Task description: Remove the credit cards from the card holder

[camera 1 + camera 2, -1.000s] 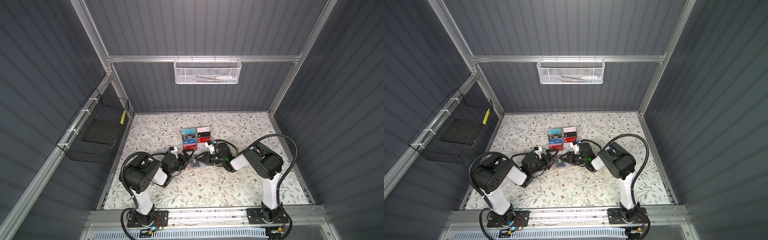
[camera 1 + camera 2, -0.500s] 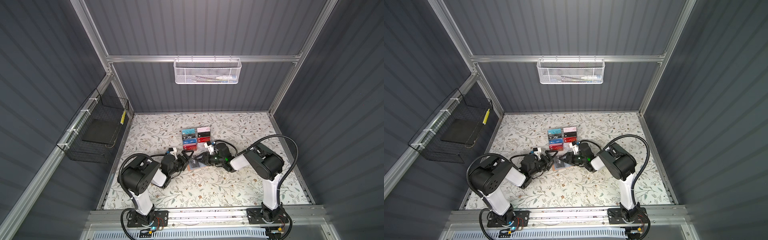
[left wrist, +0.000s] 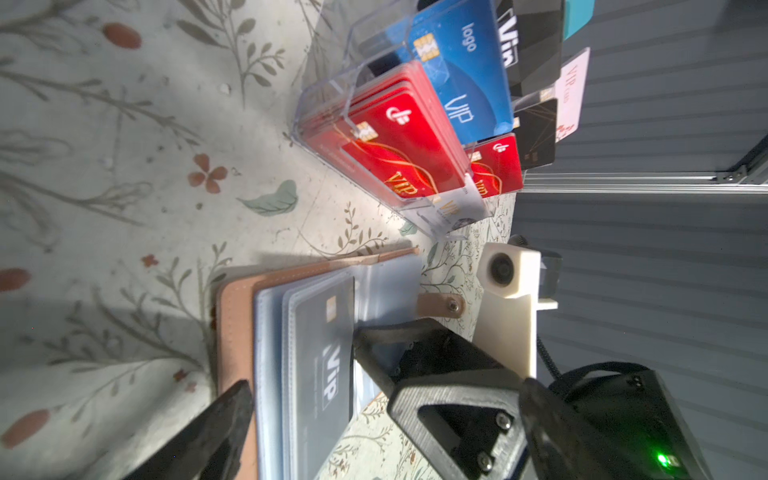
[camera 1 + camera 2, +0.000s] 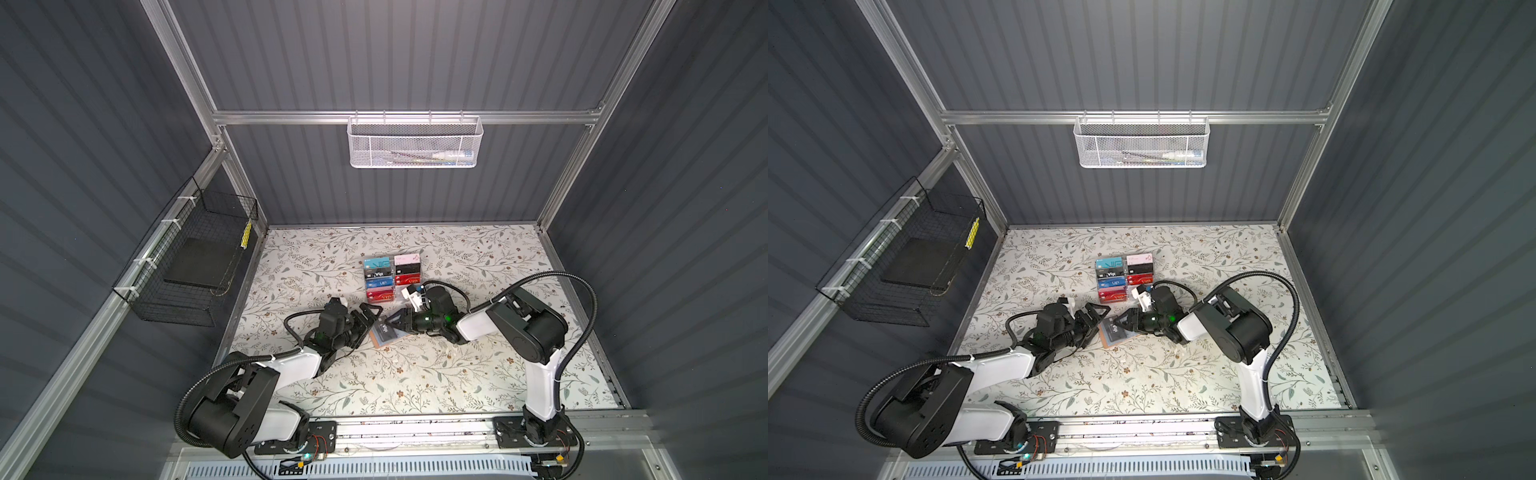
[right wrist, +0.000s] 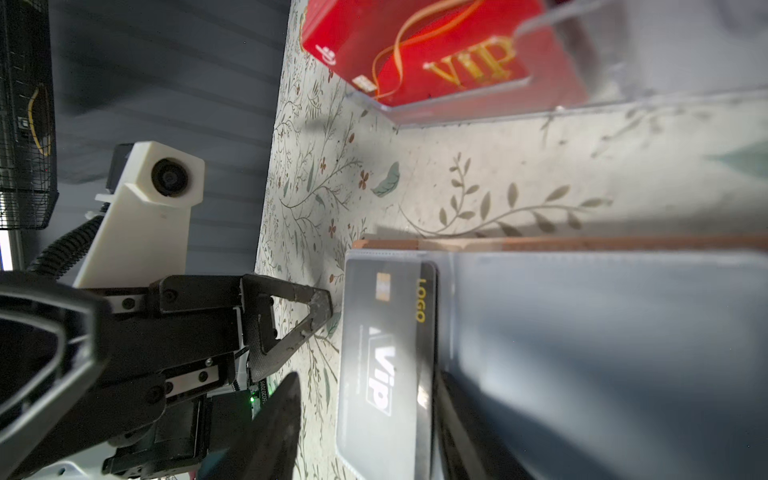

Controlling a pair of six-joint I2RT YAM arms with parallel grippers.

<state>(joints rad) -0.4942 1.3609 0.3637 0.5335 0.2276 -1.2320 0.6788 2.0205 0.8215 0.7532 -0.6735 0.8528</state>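
**Flanking the open card holder (image 4: 379, 341): 2 grippers, 1 black card (image 3: 320, 357) in its pocket**

The card holder lies flat and open on the floral table (image 4: 457, 374), near the clear rack (image 3: 320, 112), on the side toward the arms' bases. Its tan cover faces down and its grey-blue pocket pages (image 5: 582, 332) face up. Its snap strap (image 3: 440, 305) sticks out on the side toward the right arm. The black card, lettered "Vip" with a gold chip, sits inside the top page, on the half toward the left arm.

The left gripper (image 4: 371, 321) is rolled onto its side, jaws spread as wide as they go, with nothing between them. 1 fingertip (image 5: 322, 301) stands just beside the holder's outer edge; whether it touches cannot be told.

The right gripper (image 4: 392, 325) points in from the opposite side, also rolled over, jaws about halfway apart. Its lower finger (image 3: 368, 361) rests at the pocket page right beside the card's inner edge. The upper 1 hangs above the holder, and nothing shows clamped between them. Whether that lower finger lies on the page or under it cannot be told.

The rack holds the racked VIP cards (image 3: 399, 137) in 2 columns: teal, black, blue and red in 1; pink-white, black and red in the other.
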